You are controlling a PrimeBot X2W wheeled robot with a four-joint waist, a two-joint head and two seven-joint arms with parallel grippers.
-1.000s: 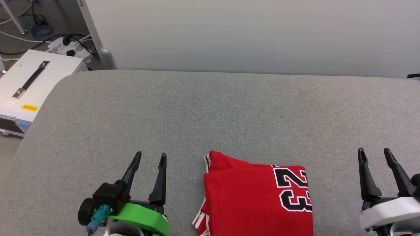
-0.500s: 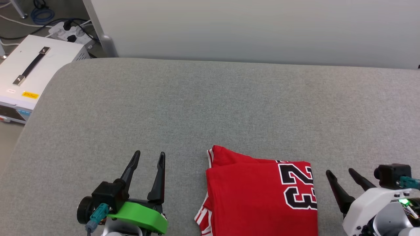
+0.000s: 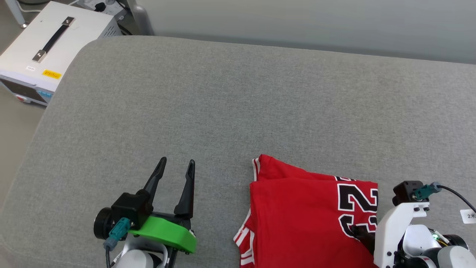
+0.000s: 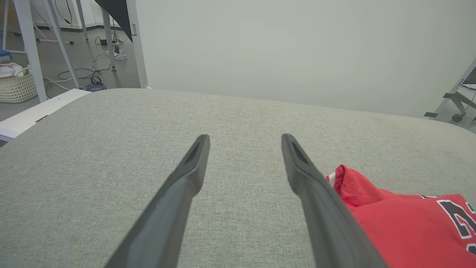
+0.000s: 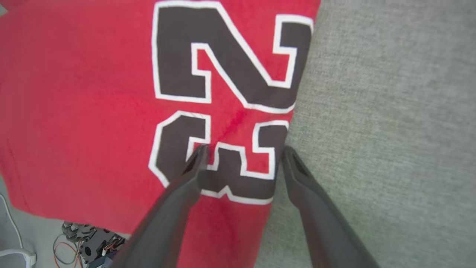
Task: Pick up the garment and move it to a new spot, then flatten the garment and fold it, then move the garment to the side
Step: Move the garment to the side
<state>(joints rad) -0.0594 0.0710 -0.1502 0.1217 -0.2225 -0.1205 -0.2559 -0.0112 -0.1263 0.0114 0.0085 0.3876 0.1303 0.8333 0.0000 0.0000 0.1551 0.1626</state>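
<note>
Garment of red jersey cloth [image 3: 297, 216], folded, with a black, white-edged number 23 on its upper face, lies under the right jaws. These stand spread and pinch nothing. In the right wrist view one long dark finger [image 5: 174, 208] ends over the lower digit, and the other ends just beside the garment's edge, over bare grey cloth. Whether either tip touches down I cannot tell. In the head view this arm's white wrist housing [image 3: 394, 227] points downward at the garment's right side.

The left jaws are spread too, with nothing between their dark fingers [image 3: 186, 193], and they sit apart from the garment, to its left, pointing away across the grey fabric-covered bench [image 3: 223, 104].

The garment rests at the near edge of the bench, right of centre, with red-and-white striped trim showing at its left side.

Beyond the bench's far left corner stands a white box with a black handle and a yellow label [image 3: 22, 56]. A pale wall [image 3: 297, 15] runs behind.
</note>
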